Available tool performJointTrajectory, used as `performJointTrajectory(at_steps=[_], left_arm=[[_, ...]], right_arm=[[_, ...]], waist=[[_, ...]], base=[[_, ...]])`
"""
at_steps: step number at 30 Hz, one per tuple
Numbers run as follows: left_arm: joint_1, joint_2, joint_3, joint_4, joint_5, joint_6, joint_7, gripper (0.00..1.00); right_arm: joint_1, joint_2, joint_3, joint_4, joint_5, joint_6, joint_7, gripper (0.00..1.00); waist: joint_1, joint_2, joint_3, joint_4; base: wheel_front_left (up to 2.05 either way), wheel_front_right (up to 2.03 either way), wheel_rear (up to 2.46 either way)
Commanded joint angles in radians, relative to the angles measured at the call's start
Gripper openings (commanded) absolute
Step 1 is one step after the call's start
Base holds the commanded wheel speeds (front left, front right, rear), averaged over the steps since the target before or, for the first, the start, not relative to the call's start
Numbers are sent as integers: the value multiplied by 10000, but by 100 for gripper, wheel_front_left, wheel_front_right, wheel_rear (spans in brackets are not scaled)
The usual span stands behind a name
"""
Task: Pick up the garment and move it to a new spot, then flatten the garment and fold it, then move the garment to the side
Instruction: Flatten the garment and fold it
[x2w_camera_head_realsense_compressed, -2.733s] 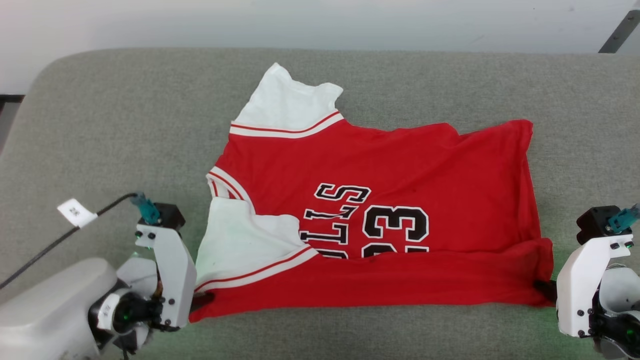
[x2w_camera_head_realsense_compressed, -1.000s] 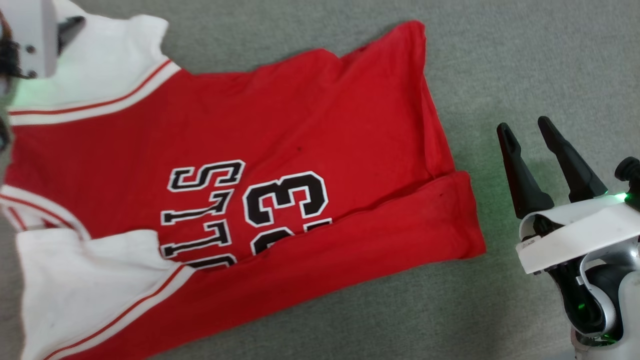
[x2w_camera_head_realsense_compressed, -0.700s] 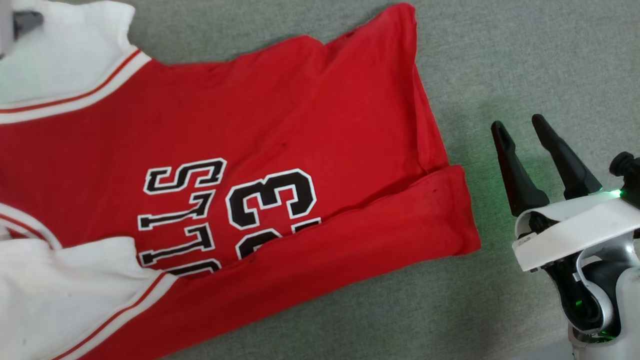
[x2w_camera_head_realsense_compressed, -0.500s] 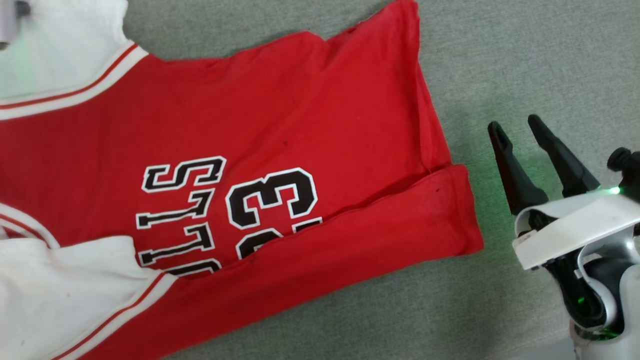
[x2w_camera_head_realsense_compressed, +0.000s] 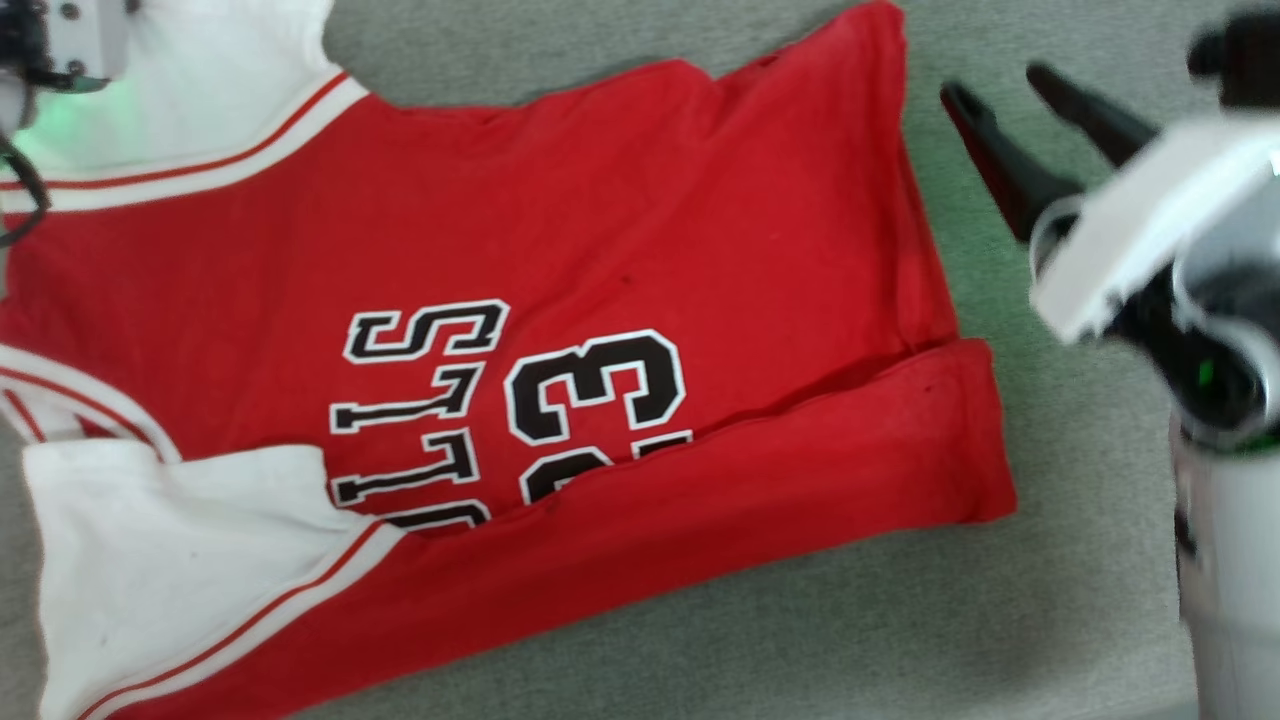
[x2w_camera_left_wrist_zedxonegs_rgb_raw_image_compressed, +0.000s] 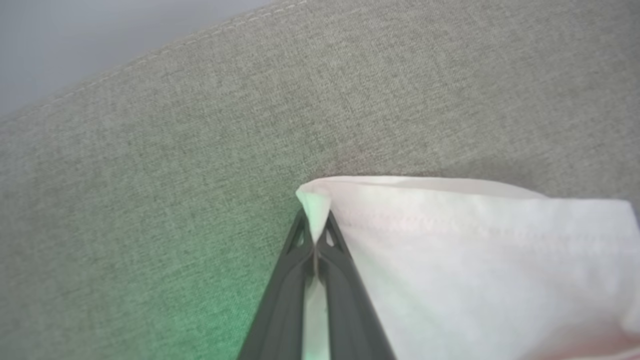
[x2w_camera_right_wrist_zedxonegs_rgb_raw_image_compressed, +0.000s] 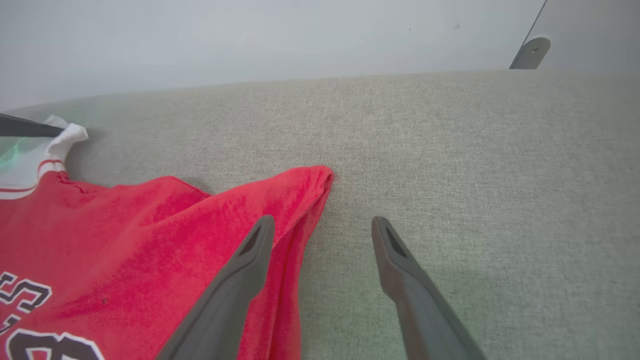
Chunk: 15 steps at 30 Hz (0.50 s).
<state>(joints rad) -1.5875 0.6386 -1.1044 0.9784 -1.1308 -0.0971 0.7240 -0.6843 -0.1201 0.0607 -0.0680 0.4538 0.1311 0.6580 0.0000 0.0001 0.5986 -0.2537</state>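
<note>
At the white sleeve corner, the left tool (x2w_camera_left_wrist_zedxonegs_rgb_raw_image_compressed: 315, 227) pinched the large bright red jersey shirt (x2w_camera_head_realsense_compressed: 700, 250); the right tool (x2w_camera_right_wrist_zedxonegs_rgb_raw_image_compressed: 322, 222), spread, sat just beside its hem.

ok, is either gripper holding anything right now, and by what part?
Left gripper pinches the garment by the corner of a white sleeve end. Right gripper is open at the garment's red edge, holding nothing.
</note>
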Motion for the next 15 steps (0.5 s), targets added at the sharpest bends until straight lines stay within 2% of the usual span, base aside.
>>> performJointTrajectory(at_steps=[1, 10, 15], left_arm=[[201, -96, -98, 103, -31, -57, 35, 0], [7, -550, -93, 367, -85, -166, -262, 0], [-40, -673, -85, 525, -121, -233, -447, 0]], right_arm=[[-577, -31, 70, 441, -224, -7, 397, 100], [-2841, -81, 416, 3501, -540, -7, 2448, 100], [-3565, -181, 784, 4736, -492, -7, 3119, 100]], waist=[[0, -1, 47, 170], [0, -1, 170, 592], [0, -1, 219, 715]], base=[[0, 0, 0], [0, 0, 0], [0, 0, 0]])
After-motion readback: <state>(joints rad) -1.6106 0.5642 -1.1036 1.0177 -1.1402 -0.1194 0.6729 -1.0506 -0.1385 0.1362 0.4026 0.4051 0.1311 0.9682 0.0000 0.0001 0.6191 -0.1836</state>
